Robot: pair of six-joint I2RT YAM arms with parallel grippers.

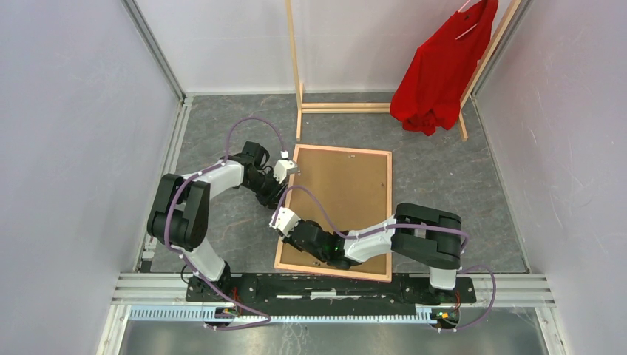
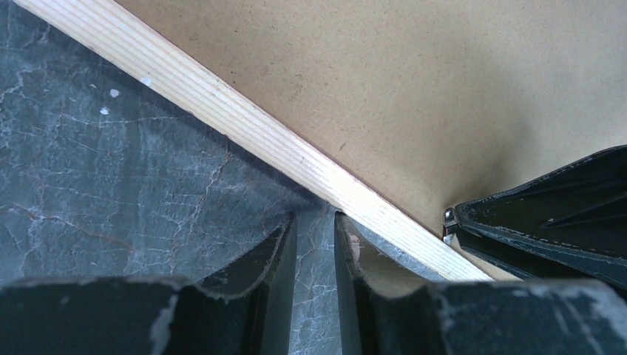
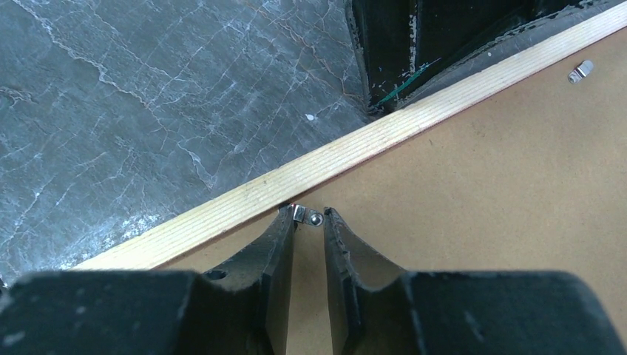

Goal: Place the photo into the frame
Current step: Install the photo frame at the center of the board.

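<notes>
Careful, your right gripper (image 3: 309, 222) straddles a tiny clip (image 3: 302, 214) on the frame (image 3: 370, 140), grip unclear; it could slip off. Your left gripper (image 2: 316, 222) sits slightly parted, empty.

The frame (image 1: 347, 196) lies with its brown backing up, so its front is hidden against the table (image 1: 444, 174). The right arm (image 1: 370, 240) covers part of the near left side of the frame. From above, the fingertips of the left gripper (image 1: 294, 168) and the right gripper (image 1: 279, 216) are too small to tell how they stand. In the right wrist view a small metal clip (image 3: 307, 216) sits at the right gripper's tips, partly behind one finger. I cannot tell whether it is pinched. The clothes rack (image 1: 297, 66) and the top of the red shirt (image 1: 440, 70) are cut off by the upper edge.
</notes>
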